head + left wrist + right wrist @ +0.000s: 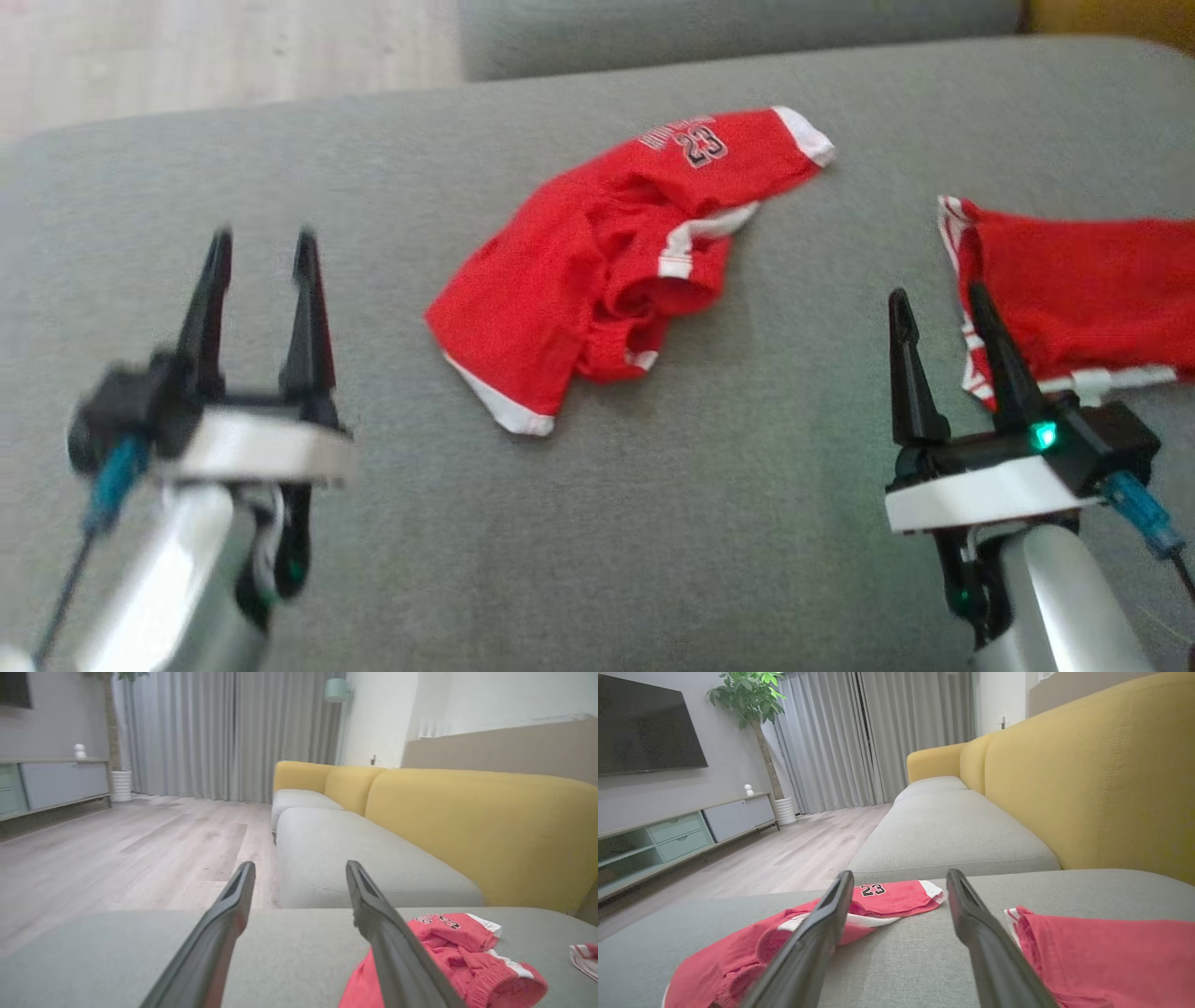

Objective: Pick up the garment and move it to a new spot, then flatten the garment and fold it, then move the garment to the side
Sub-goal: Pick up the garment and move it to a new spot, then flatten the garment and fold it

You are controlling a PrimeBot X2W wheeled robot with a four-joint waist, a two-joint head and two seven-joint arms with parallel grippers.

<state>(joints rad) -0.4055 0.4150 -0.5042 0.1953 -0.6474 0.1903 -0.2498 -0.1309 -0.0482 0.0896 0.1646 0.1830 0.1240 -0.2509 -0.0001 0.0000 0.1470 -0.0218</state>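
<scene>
The red garment (579, 289) looked light, soft and limp, best pinched at its white-trimmed hem (509, 411); left tool (262, 240) and right tool (938, 295) stood wide open, empty

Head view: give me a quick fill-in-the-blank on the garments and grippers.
The crumpled red garment bears the number ____.
The left gripper and right gripper are both ____, not shut.
The second red garment lies nearest the ____ gripper.
The sofa backrest is ____.
Missing: 23; open; right; yellow.
</scene>
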